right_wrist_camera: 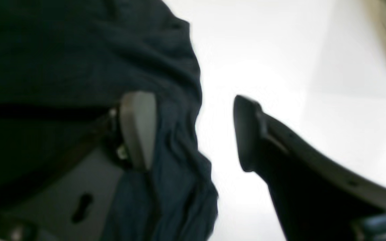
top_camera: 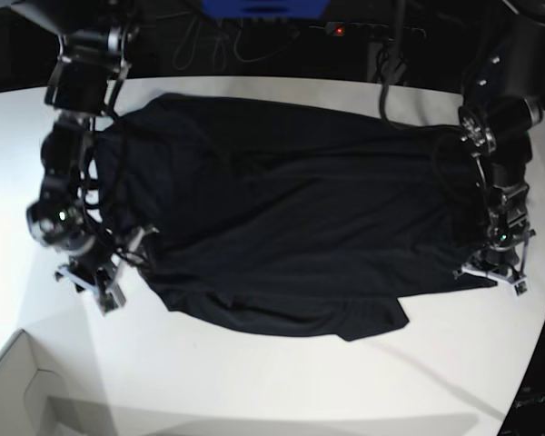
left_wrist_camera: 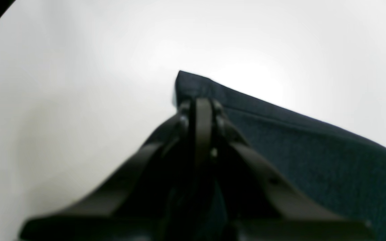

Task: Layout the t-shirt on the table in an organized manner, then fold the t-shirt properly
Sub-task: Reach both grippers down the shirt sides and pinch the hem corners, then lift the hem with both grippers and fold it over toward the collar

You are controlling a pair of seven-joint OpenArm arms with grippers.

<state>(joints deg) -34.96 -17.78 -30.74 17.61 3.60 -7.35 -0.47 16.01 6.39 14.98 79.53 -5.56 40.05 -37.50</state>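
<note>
Black t-shirt (top_camera: 291,218) covers table (top_camera: 254,381), wrinkled

Two black jointed arms with looping cables; right hand (right_wrist_camera: 193,130) has grey-faced fingers (right_wrist_camera: 138,127).

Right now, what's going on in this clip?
A two-armed robot is spreading a black t-shirt out on a white table. The left hand is shut on a corner of the shirt's edge. The right hand is open at the opposite side, one finger above the bunched cloth, gripping nothing. The shirt lies mostly flat but rumpled, with nothing folded yet.
</note>
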